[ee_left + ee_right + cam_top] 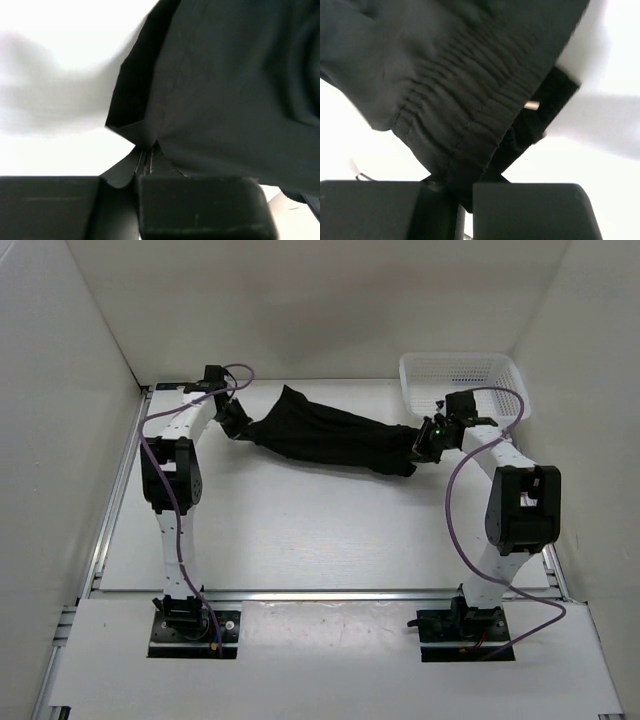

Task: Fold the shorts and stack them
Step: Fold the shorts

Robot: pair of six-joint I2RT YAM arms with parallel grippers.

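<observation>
Both ends of the shorts point(330, 440) are gripped, 1 gripper per end.

Left gripper point(235, 422): jaws pinched tight on a corner of the black fabric, well to the left of the white mesh basket point(465, 380). In the left wrist view the cloth fans up and out from between the fingers point(200, 210), with a folded edge hanging on the left side of the pinch.

Right gripper point(422, 448): jaws closed on the gathered elastic waistband point(465, 100), just off the basket's near-left corner. The wrist sits against the basket's near rim in the top view; can't tell if it touches.

Shorts: bunched into 1 long dark band strung between the 2 grippers, running from just beside the basket out to its left. The band is narrow at the left gripper's pinch and wider at the basket end. It is all outside the basket. Can't tell whether the middle rests on the table point(320, 530) or hangs just above it.

Right wrist view: a small silver tip point(532, 105) shows on a black strip poking out past the waistband; can't tell what it is.
</observation>
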